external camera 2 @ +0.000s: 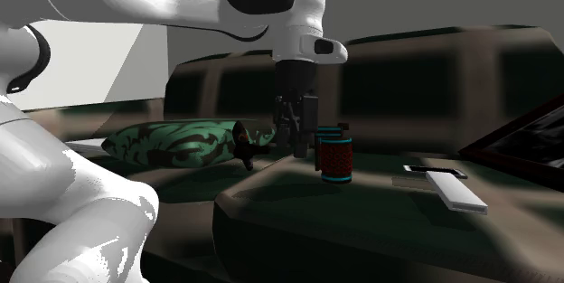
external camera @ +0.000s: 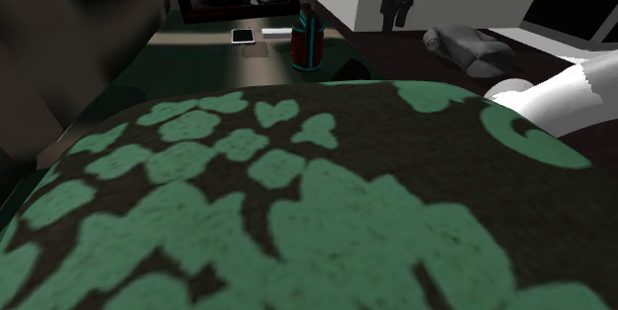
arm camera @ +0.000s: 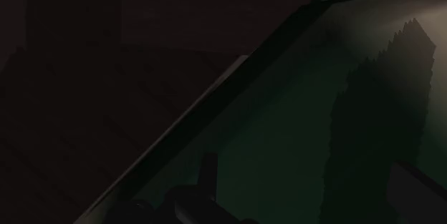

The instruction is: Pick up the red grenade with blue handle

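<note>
Right now the black gripper (external camera 2: 296,148) is hanging fingers-down over the dark green and tan sofa seat, close beside the grenade (external camera 2: 334,156) and not touching it. The grenade, red-bodied with a blue-green handle and bands, is standing upright near the seat's edge that is facing the green-patterned cushion (external camera 2: 176,143). In the dim wrist view the fingers (arm camera: 208,176) seem to be standing apart, with nothing between them. A phone (external camera 2: 434,171) and a flat white bar (external camera 2: 459,193) are lying further along the seat, toward the framed picture (external camera 2: 524,141) at its far edge. A grey crumpled thing (external camera: 470,49) is lying at the shoulder view's right.
</note>
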You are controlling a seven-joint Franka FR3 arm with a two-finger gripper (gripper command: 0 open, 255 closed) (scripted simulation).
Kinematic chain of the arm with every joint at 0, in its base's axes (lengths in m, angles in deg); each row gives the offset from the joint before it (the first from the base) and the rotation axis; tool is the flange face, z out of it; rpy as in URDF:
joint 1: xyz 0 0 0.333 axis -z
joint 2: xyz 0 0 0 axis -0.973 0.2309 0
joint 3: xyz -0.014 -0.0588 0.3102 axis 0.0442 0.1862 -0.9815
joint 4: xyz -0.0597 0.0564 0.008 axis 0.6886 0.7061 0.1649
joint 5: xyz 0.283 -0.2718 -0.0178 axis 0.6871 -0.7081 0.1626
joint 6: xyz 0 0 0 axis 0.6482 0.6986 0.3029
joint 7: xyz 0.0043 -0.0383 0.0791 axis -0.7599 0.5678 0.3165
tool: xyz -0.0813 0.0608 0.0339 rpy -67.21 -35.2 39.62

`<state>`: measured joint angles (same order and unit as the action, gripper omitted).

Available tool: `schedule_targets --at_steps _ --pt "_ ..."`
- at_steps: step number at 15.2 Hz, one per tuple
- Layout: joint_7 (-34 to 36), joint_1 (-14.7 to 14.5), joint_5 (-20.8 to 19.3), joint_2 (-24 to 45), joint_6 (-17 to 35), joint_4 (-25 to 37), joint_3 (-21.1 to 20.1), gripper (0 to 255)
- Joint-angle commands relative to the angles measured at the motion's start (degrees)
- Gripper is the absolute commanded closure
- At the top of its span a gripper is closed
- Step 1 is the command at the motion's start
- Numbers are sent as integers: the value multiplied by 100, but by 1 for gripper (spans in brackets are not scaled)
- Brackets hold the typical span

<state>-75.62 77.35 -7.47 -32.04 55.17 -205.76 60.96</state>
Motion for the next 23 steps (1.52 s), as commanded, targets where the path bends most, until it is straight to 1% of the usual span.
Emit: schedule_targets --at_steps 1,5,9,13,17,23 --pt "0 0 0 0 0 0 0 0" --pt "856 -2 229 364 193 411 -562 0" --pt "1712 42 325 848 359 955 -1108 0" --pt "2582 131 270 1444 465 1641 -1648 0" --pt "3444 232 46 2127 477 2442 -2167 0" --pt "3448 200 90 1989 936 1849 -2168 0"
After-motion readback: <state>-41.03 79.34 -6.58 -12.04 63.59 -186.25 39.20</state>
